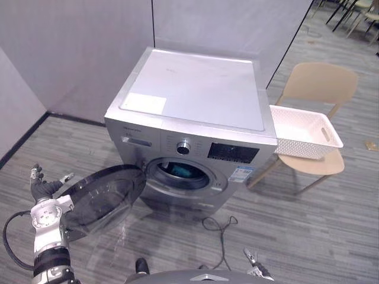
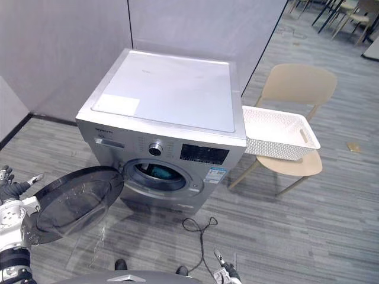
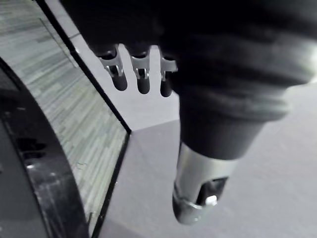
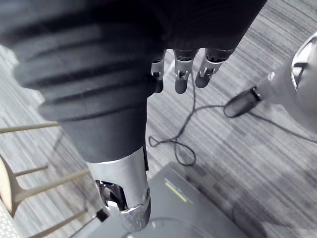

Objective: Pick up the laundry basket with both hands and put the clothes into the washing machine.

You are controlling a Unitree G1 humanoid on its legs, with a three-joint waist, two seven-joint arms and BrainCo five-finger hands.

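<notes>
A white laundry basket [image 1: 302,133] rests on a beige chair [image 1: 320,83] just right of the silver washing machine [image 1: 195,89]; no clothes rise above the basket's rim. The machine's round door [image 1: 100,198] hangs wide open to the left, and something dark and teal lies inside the drum [image 1: 180,171]. My left hand [image 1: 42,189] is low at the left, beside the door's outer edge, its fingers [image 3: 141,74] relaxed and holding nothing. My right hand [image 1: 256,263] is low in front of the machine, its fingers [image 4: 181,74] also relaxed and empty. Both hands are well away from the basket.
Grey partition walls [image 1: 77,53] stand behind and left of the machine. Grey plank floor [image 1: 308,225] stretches in front and to the right. The open door takes up the floor space at the front left. More chair legs [image 1: 355,18] show at the far right.
</notes>
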